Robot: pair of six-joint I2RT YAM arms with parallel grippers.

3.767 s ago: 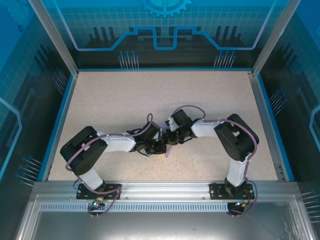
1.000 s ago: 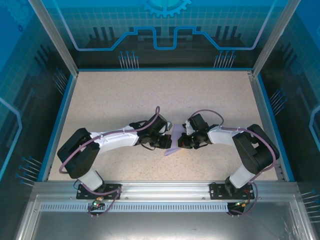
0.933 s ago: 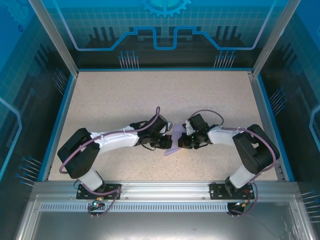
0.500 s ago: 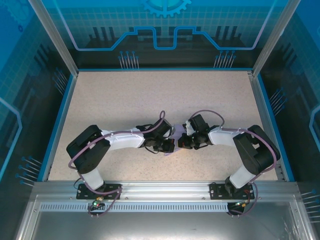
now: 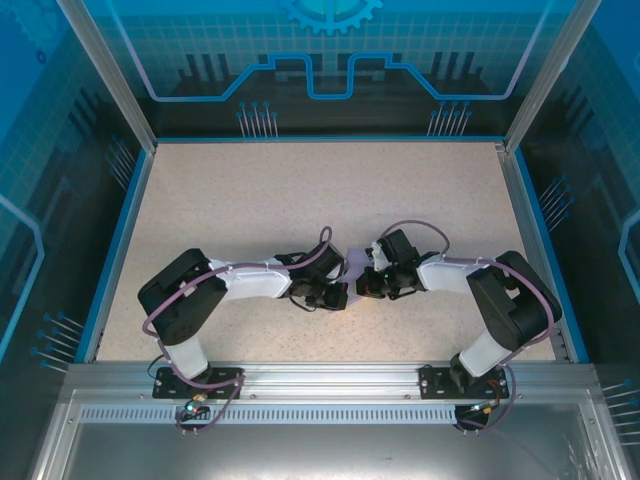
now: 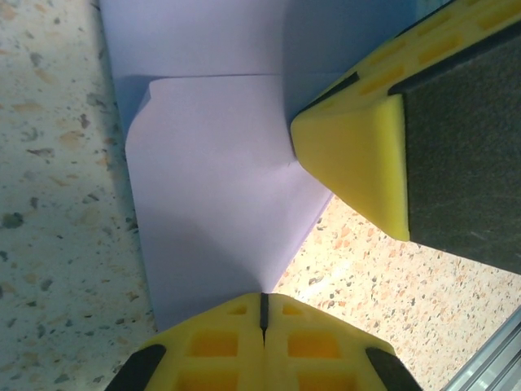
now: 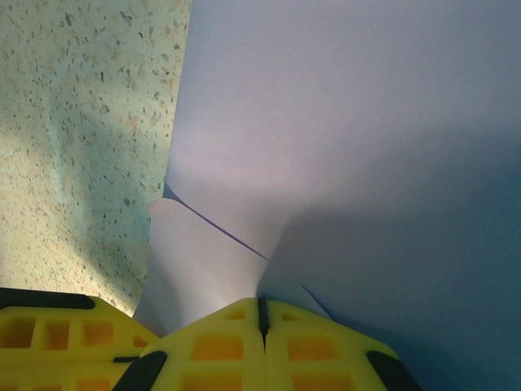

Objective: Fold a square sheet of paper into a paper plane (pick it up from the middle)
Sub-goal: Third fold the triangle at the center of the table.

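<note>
While edge-pinched — paper (image 6: 212,179), wide table (image 5: 300,190) around.

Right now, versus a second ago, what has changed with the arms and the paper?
The left arm swung its elbow rightward and its jaws moved toward the right jaws, so less of the lilac paper shows between them from above. The right arm barely moved. Both jaws stayed shut on the paper.

A speckled beige tabletop (image 5: 300,190) sits inside blue printed walls (image 5: 330,60) and an aluminium frame (image 5: 330,375).
</note>
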